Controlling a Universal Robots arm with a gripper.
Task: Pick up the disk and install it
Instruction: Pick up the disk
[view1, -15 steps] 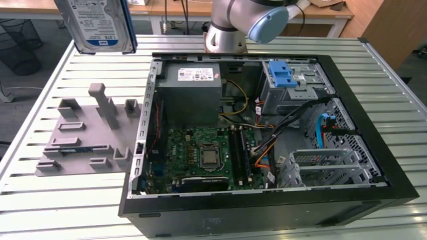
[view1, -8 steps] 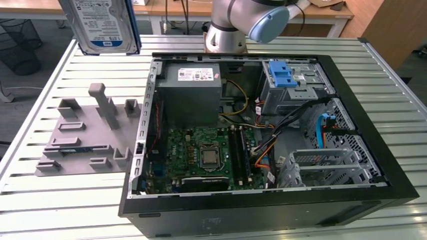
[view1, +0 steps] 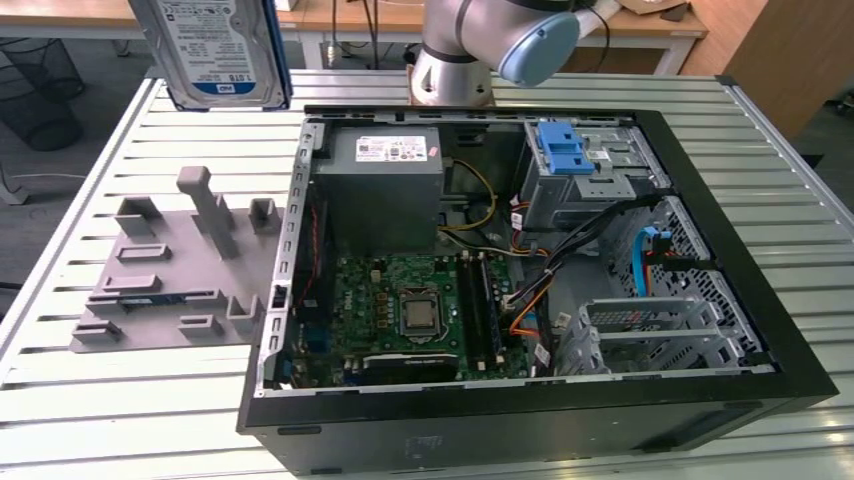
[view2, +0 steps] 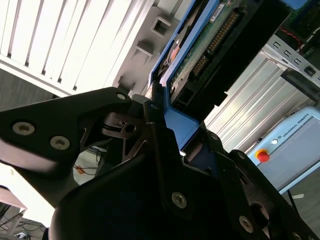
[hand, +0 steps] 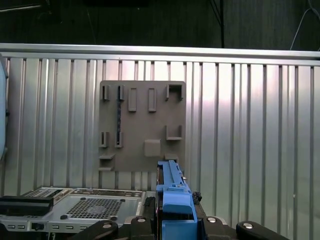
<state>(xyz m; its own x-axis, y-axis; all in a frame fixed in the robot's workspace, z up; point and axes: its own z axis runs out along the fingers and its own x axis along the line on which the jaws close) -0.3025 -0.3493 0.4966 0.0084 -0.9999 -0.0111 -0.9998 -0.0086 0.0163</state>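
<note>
The disk (view1: 214, 50), silver with a white-and-blue label and a blue carrier frame, hangs upright in the air above the table's far corner at the exterior view's left. In the second wrist view my gripper (view2: 172, 125) is shut on the disk (view2: 205, 45), its black fingers (view2: 152, 120) clamping the blue frame, and the disk's green circuit board faces the camera. In the first wrist view the blue edge of the disk (hand: 172, 192) stands up from between the gripper (hand: 175, 222), above the grey fixture plate (hand: 142, 130).
An open computer case (view1: 747, 330) lies on the slatted metal table (view1: 801, 200), with a motherboard (view1: 414, 310), a grey power supply (view1: 387, 175) and a drive cage with a blue latch (view1: 574, 150). A grey fixture plate (view1: 174, 270) with upright pegs lies at the case's left. The arm's base (view1: 454, 60) stands behind.
</note>
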